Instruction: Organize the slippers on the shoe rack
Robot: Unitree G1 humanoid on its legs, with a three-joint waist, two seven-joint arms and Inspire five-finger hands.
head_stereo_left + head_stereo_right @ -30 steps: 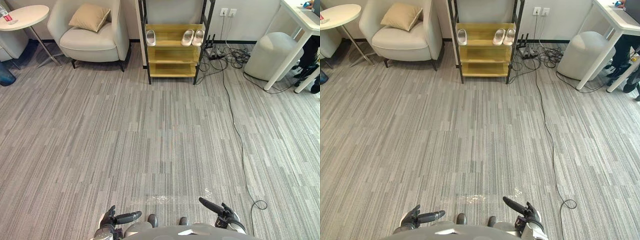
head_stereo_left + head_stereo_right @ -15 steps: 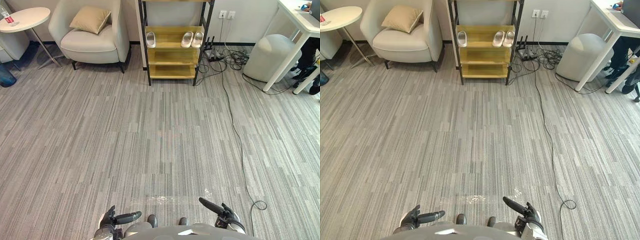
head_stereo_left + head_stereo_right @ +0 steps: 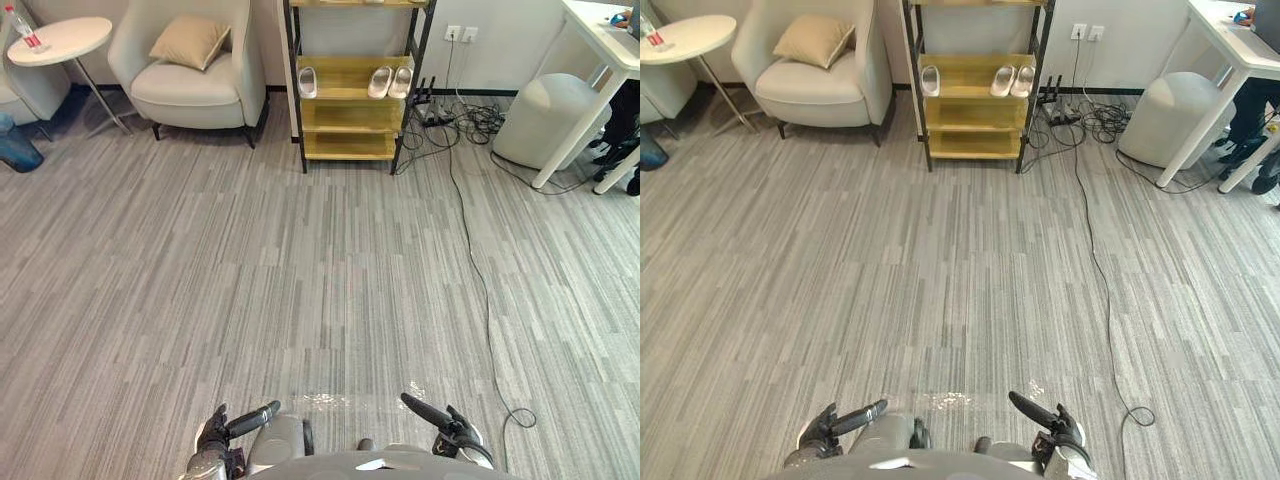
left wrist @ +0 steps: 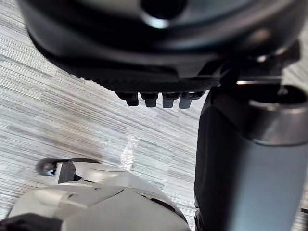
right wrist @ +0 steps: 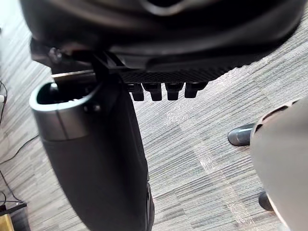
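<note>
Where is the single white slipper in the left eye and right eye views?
Left eye view: single white slipper, top centre, at the left of the black-framed yellow shoe rack.
Right eye view: same spot, left of top centre.
Landmark: beige armchair left of the rack.

Both eye views look forward and down from the head across the grey carpet to the shoe rack far off at the top, from spots just apart, and share nearly the whole room. Each wrist view looks from very close along its own hand, left hand and right hand, onto that same carpet below.
</note>
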